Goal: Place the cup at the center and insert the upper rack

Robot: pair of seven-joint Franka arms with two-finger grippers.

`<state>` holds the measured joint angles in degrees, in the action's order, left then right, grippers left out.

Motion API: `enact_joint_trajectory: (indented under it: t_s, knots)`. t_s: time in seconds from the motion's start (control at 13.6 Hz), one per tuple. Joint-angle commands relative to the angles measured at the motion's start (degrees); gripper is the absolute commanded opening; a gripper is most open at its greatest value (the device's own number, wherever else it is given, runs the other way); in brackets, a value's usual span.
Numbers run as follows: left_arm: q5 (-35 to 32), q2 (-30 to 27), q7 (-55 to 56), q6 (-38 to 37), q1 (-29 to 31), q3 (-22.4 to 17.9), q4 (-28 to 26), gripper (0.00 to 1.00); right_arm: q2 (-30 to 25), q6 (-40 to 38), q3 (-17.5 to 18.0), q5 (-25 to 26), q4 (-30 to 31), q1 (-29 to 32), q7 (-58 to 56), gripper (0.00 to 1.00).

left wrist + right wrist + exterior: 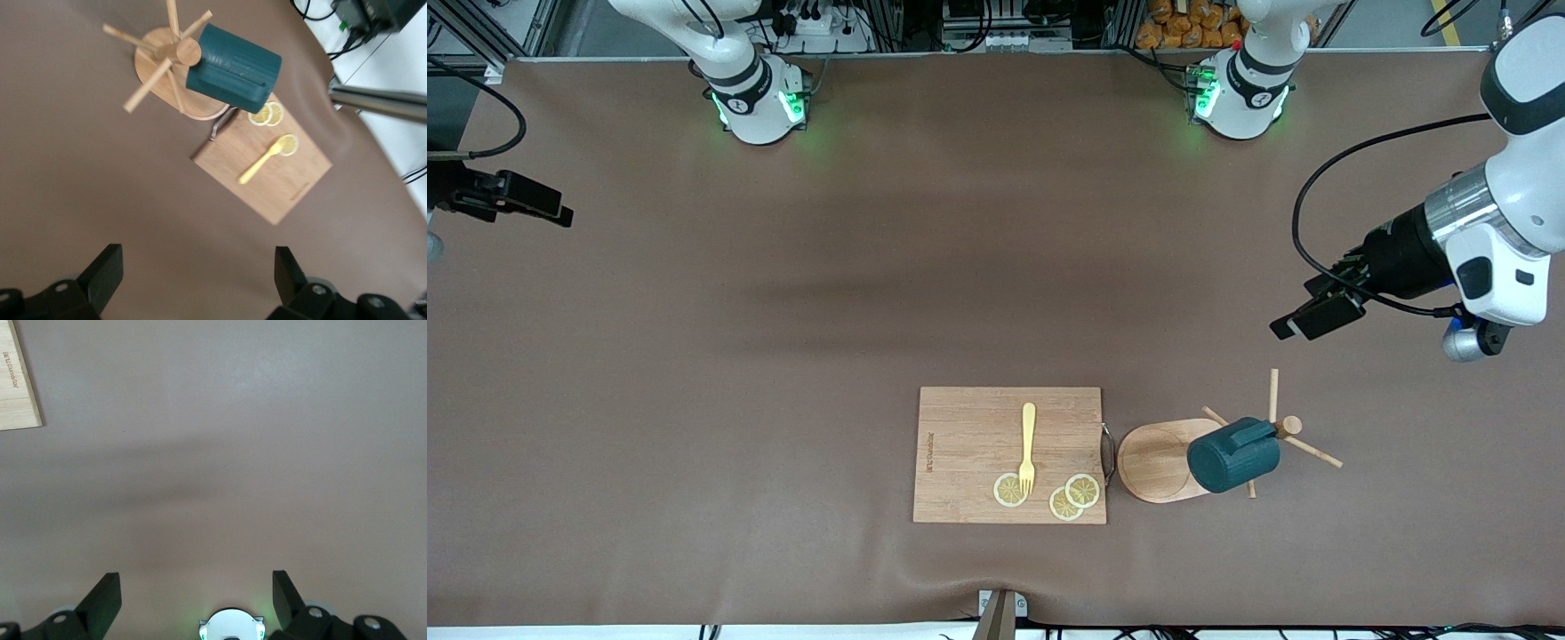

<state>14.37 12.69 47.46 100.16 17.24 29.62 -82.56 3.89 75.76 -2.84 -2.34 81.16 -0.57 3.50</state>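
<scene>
Cup (1234, 455) hangs on a peg of the rack (1174, 460), tipped on its side over the rack's oval base. Both sit near the front camera, toward the left arm's end of the table (783, 356). Rack base touches or nearly touches the metal handle of the board (969, 453) beside it.

Left gripper (193, 280) hovers over bare table, well apart from cup and rack; fingers spread wide, nothing between them. In its wrist view the cup (233, 67), rack (163, 57) and board (263, 167) all show ahead of the fingertips.

Right gripper (193, 600) waits at the right arm's end of the table, up over bare surface, fingers parted and empty. Only a board corner (17, 380) shows in its wrist view.

Table: flat, covered in matte brown sheet, slight wrinkle at the edge nearest the front camera. Arm bases glow green along the top edge. Cables and equipment crowd the room past the table's edge.

Cup: dark teal, cylindrical, faint vertical ribbing, small side handle. Rack: pale wood, central post with a rounded top, thin pegs radiating outward. Board: rectangular, light bamboo grain, small printed lettering along one end. On it a yellow fork (1028, 447), tines on a lemon slice (1009, 490); two more slices (1075, 496) overlapping near the corner.
</scene>
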Motion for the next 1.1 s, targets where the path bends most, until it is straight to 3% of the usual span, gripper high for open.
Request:
enact_joint_trajectory:
  t_s: [0.0, 0.07, 0.29, 0.51, 1.03]
  knots:
    - [-3.1, -4.42, -12.78, -5.75, -10.33, -14.35, -1.46, 1.0, -0.38, -0.97, 0.81, 0.32, -1.44, 0.92, 0.01, 1.0]
    - [-4.25, -5.04, -18.4, -6.81, -13.16, -18.67, -1.55, 1.0, -0.46, -0.97, 0.82, 0.32, -1.44, 0.83, 0.01, 1.0]
    - [-7.32, -6.8, -28.2, -9.46, -13.81, -23.19, -1.82, 1.0, -0.55, -0.97, 0.82, 0.32, -1.53, 0.83, 0.01, 1.0]
    - [-15.41, -8.91, -29.01, -11.39, -14.51, -23.81, -1.73, 1.0, -0.9, -1.32, 0.82, 0.32, -2.41, 0.92, -0.08, 1.0]
    - [-15.07, -12.52, -35.42, -13.59, -13.28, -24.78, -5.07, 1.0, -3.63, -2.2, 0.73, -0.2, -3.12, 0.83, 0.01, 1.0]
